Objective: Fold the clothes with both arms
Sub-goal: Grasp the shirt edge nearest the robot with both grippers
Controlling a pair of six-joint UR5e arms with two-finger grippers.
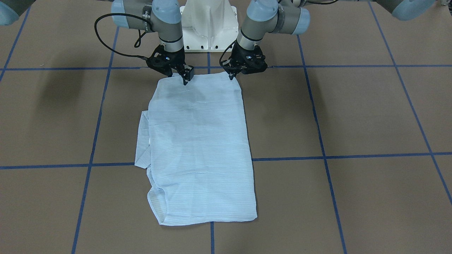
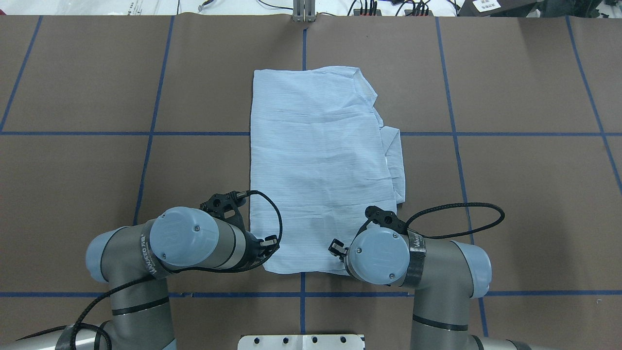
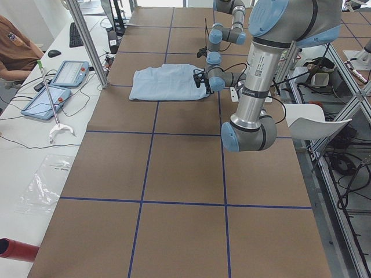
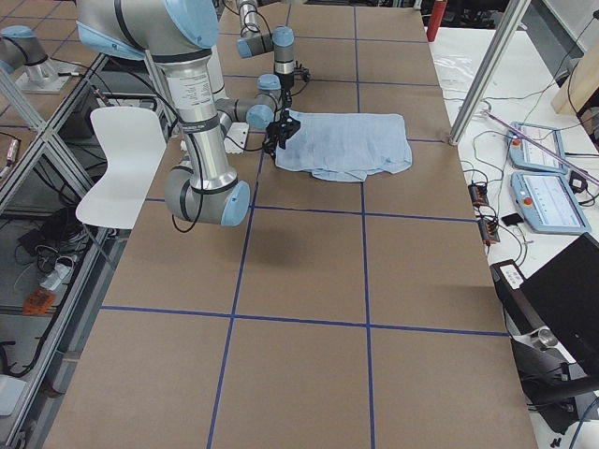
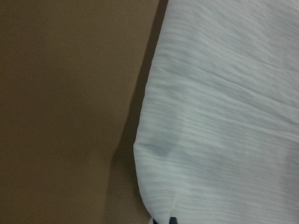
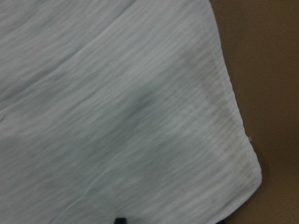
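The light-blue striped shirt (image 1: 201, 148) (image 2: 316, 160) lies flat on the brown table, folded into a long rectangle. A sleeve or collar part sticks out along its side (image 2: 394, 160). Both grippers are at the shirt's edge nearest the robot base. My left gripper (image 1: 231, 76) (image 2: 269, 241) is shut on one near corner, and the left wrist view shows the cloth (image 5: 224, 116) running down to the fingertips. My right gripper (image 1: 186, 78) (image 2: 334, 247) is closing on the same edge, a little in from the other corner (image 6: 252, 177).
The white pedestal base (image 1: 208, 24) stands just behind the grippers. Blue tape lines (image 2: 146, 133) divide the brown tabletop into squares. A black cable loop (image 2: 457, 218) hangs off the right wrist. A side bench with tablets (image 3: 55, 87) and a person's arm (image 3: 17, 46) runs along the far side.
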